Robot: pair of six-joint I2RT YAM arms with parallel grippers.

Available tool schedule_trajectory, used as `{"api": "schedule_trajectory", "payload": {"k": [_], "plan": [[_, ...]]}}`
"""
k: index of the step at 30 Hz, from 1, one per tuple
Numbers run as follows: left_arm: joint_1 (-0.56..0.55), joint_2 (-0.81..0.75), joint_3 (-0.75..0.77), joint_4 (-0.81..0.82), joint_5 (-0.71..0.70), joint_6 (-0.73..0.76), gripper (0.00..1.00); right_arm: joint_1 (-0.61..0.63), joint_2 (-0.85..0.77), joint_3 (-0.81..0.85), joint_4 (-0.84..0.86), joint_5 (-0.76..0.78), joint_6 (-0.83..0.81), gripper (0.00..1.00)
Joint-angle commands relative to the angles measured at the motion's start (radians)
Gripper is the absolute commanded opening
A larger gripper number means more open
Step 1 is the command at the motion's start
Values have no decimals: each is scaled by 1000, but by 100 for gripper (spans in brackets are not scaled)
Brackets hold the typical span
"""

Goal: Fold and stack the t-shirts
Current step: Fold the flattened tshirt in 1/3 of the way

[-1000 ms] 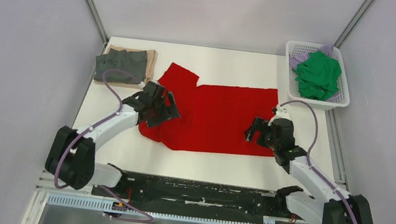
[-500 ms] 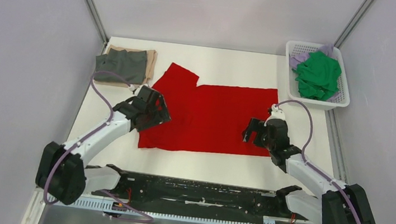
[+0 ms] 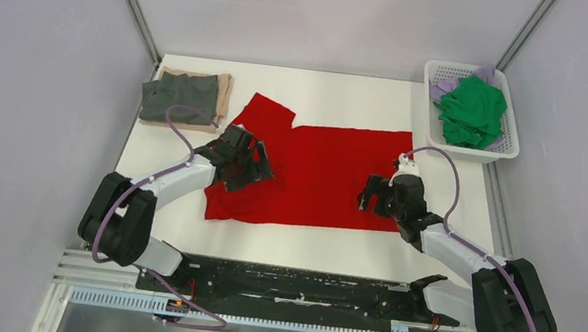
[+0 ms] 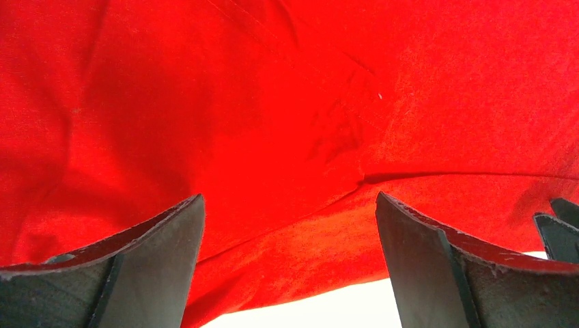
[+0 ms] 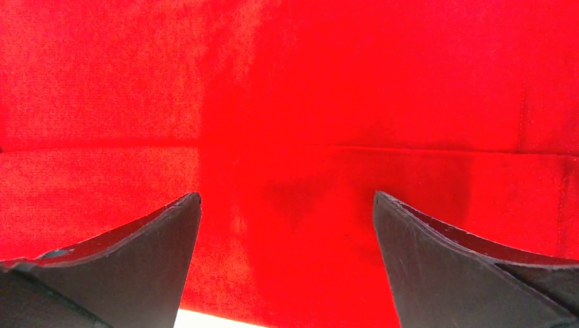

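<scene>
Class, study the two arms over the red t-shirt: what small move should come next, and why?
Probably lower both grippers onto the near edge of the red t-shirt and pinch it. The left gripper and right gripper hang open just above that edge, holding nothing, and the shirt lies only partly folded.

White arms (image 3: 179, 180), black joints (image 3: 119, 223), lilac cables (image 3: 436, 151)

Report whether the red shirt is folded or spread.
Partly folded: the bright red cloth t-shirt lies on the white table; its far sleeve sticks out, the near one folded in.
</scene>
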Motion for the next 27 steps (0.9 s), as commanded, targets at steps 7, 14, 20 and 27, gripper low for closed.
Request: {"api": "schedule_trajectory", "payload": {"k": [7, 14, 20, 27], "plan": [[-11, -55, -184, 22, 12, -24, 100, 5, -111, -137, -88, 14, 55, 98], [-16, -213, -297, -40, 14, -44, 100, 27, -340, -244, -341, -25, 117, 98], [-16, -294, -349, -102, -28, -52, 100, 59, -460, -291, -508, -58, 163, 98], [-16, -357, -359, -132, -68, -58, 100, 136, -595, -282, -710, -104, 230, 98]]}}
